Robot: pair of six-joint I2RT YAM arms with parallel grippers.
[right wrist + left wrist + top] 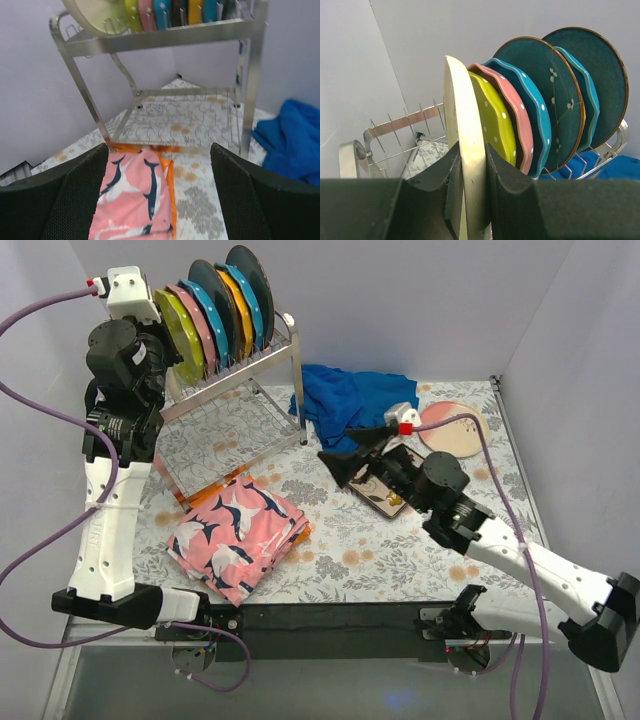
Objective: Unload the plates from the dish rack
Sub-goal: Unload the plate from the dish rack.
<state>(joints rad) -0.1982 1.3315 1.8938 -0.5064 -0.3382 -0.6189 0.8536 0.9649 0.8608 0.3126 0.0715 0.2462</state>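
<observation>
Cream and upright at the end of the dish rack, the front plate is pinched at its rim by the left gripper, seemingly so it lifts straight out, while the right gripper hangs empty and open.

Top cam: high, near side, looking down on whole table. L wrist cam: tight on plates, tilted up. R wrist cam: low, farther off, facing rack. All 3 share rack.
</observation>
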